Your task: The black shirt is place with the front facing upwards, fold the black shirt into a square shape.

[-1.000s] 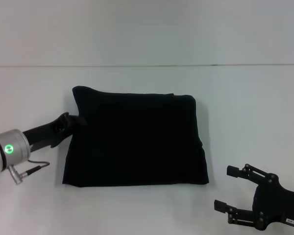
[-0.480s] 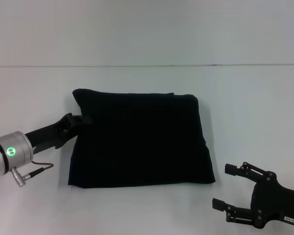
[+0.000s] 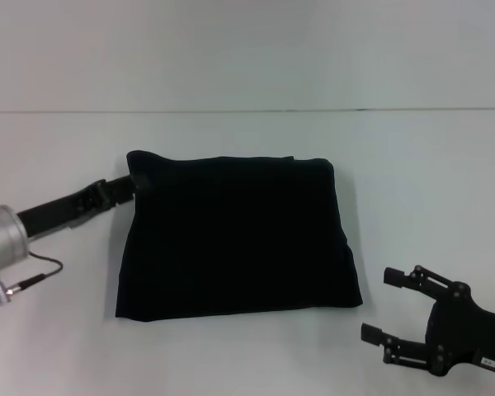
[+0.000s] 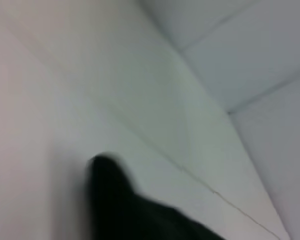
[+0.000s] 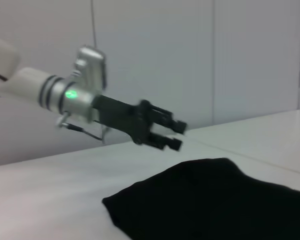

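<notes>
The black shirt (image 3: pixel 235 235) lies folded into a rough rectangle in the middle of the white table; no lettering shows. It also appears in the right wrist view (image 5: pixel 215 200), and one corner shows in the left wrist view (image 4: pixel 117 200). My left gripper (image 3: pixel 134 182) is at the shirt's far left corner. The right wrist view shows this gripper (image 5: pixel 176 135) raised above the cloth, with its fingers apart and nothing between them. My right gripper (image 3: pixel 382 304) stands open near the table's front right, clear of the shirt.
The white table (image 3: pixel 429 173) stretches around the shirt on all sides. A pale wall (image 3: pixel 247 49) rises behind its far edge. A thin cable (image 3: pixel 29 280) hangs from the left wrist.
The left arm has drawn back to the left and its gripper has moved up to the shirt's far left corner. The shirt has slid slightly to the right. The right gripper shifted a little.
</notes>
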Robot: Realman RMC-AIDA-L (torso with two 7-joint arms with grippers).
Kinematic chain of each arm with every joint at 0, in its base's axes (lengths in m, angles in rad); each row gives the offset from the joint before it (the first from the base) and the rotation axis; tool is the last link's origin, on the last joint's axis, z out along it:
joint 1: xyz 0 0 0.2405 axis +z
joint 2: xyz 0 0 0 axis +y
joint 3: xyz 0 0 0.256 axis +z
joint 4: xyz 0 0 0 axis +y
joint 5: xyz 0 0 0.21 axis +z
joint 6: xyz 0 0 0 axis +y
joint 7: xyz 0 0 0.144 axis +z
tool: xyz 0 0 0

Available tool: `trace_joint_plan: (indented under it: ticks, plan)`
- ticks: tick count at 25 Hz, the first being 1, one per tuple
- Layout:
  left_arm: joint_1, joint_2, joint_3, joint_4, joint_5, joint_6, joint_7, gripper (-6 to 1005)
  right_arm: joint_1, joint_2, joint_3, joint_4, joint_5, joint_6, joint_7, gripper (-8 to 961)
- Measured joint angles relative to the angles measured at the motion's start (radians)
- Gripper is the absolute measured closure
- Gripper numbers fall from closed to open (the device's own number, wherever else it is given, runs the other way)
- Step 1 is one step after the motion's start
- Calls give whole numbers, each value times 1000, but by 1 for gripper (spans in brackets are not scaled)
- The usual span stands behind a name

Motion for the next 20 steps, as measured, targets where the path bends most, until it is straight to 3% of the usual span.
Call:
trace_joint_plan:
  ticks: [8, 11, 16, 20]
  plan:
    - [95, -35, -40, 149, -28, 340, 693, 427, 22, 5, 24, 38, 78, 56, -22, 28]
    - [147, -43, -48, 151, -36, 450, 886, 196, 41, 5, 23, 77, 99, 97, -55, 28]
    - [229, -45, -53, 149, -1, 518, 973, 63, 47, 5, 13, 133, 98, 136, -172, 28]
    - [271, -47, -106, 117, 47, 503, 1016, 60, 37, 5, 19, 161, 102, 173, -193, 28]
